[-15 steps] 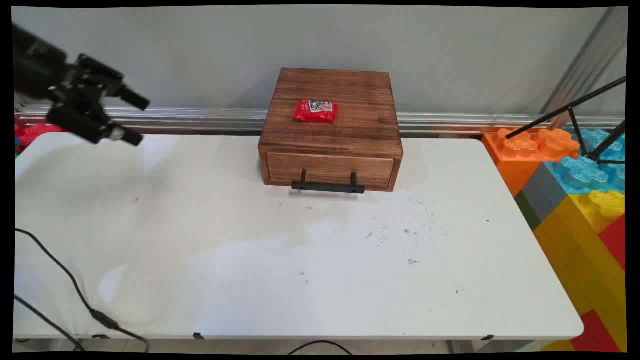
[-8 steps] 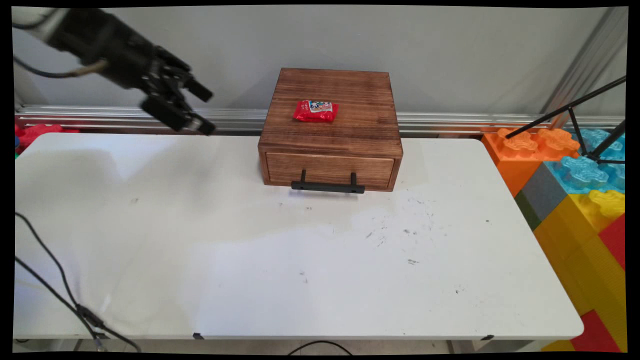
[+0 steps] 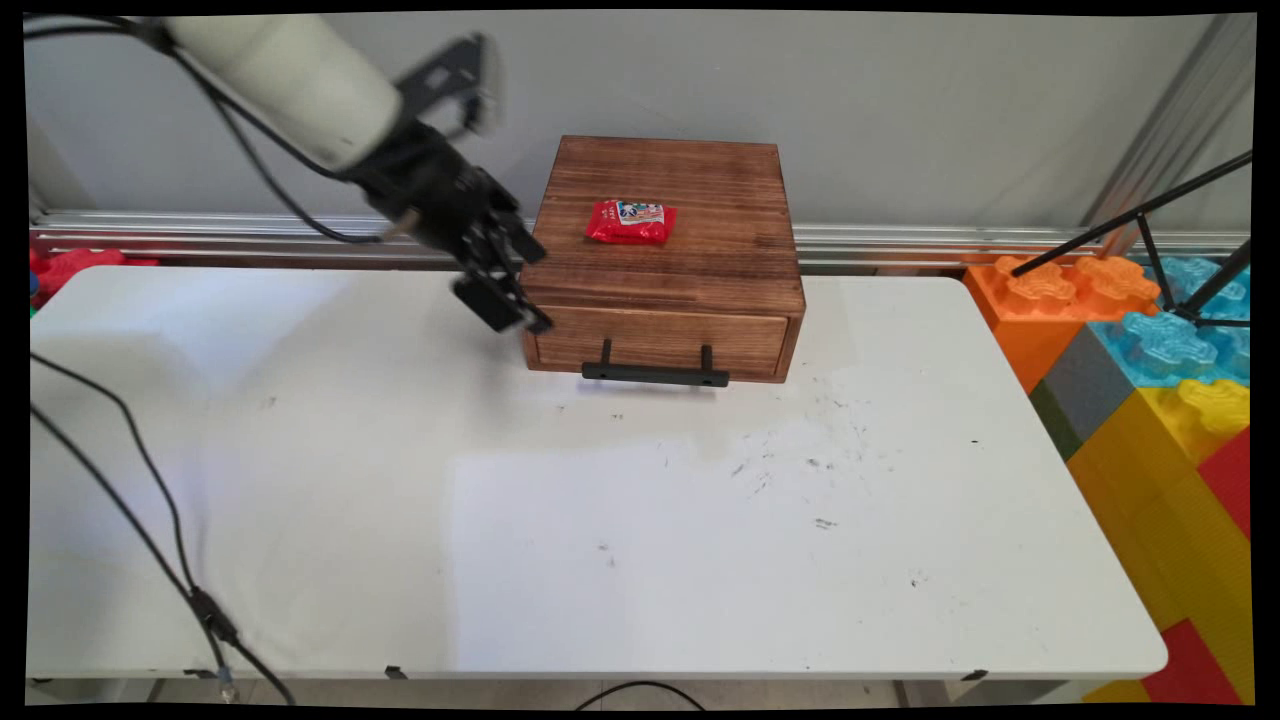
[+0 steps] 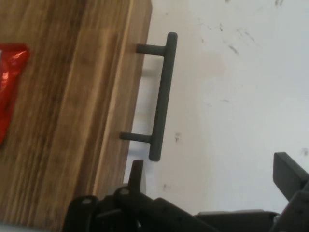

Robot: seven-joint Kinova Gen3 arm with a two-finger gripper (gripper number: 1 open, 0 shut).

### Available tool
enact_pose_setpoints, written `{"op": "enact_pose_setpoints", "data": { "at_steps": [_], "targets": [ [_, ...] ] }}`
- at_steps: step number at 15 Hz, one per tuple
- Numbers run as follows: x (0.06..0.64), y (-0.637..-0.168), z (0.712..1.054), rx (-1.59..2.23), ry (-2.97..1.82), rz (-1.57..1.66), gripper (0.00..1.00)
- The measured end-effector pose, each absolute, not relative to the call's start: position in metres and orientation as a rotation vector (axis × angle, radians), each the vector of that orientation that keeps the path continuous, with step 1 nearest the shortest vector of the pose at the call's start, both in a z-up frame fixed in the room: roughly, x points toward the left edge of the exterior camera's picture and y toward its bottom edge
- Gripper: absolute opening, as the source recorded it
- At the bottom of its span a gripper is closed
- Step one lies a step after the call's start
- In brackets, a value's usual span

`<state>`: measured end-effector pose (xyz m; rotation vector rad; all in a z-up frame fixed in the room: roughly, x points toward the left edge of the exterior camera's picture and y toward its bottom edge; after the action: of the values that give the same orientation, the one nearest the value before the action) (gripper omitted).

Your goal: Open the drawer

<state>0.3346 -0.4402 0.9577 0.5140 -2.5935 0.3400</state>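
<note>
Here the gripper [image 3: 515,290] hovers at the wooden box's [image 3: 665,255] left front corner, jaws spread wide, seemingly empty; a red packet [image 3: 630,222] lies on top; the black drawer handle [image 4: 161,96] is near, above the white table [image 3: 600,520].

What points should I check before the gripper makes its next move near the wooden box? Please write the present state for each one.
1. Gripper open: ok; the hand view shows its two fingers set wide apart.
2. Gripper empty: ok, nothing lies between the fingers.
3. Drawer of the wooden box shut: ok, its front sits flush.
4. Black handle free: ok; nothing touches it, and the gripper is off its left end, by the box's front left corner.
5. Red packet steady: ok, it lies flat on the box's top, apart from the gripper.
6. Gripper clear of the box's corner: cannot tell, as they overlap in the main view.
</note>
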Motion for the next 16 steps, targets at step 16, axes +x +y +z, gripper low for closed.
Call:
{"op": "enact_pose_setpoints", "data": {
  "at_steps": [16],
  "targets": [
    [0.229,-0.516,0.826,0.287,-2.776,0.302,1.00]
  ]
}}
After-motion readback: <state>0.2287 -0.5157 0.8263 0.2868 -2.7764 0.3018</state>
